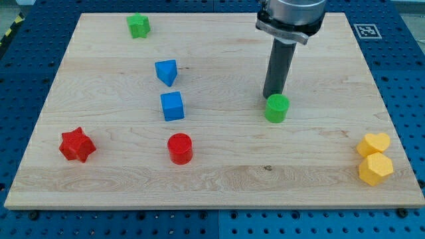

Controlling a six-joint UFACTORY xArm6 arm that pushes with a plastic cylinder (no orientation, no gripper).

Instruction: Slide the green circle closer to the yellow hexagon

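The green circle [277, 108] lies right of the board's middle. My tip [271, 97] stands right behind it, at its upper left edge, touching or almost touching it. The yellow hexagon [375, 168] sits near the board's lower right corner, far to the lower right of the green circle. A yellow heart-shaped block [374, 143] lies just above the hexagon, touching or nearly touching it.
A green star-like block [139, 26] sits at the top left. A blue wedge [167, 72] and a blue cube [172, 106] lie left of centre. A red circle [180, 148] and a red star [77, 145] lie at the lower left. The wooden board [219, 179] ends close to the yellow blocks.
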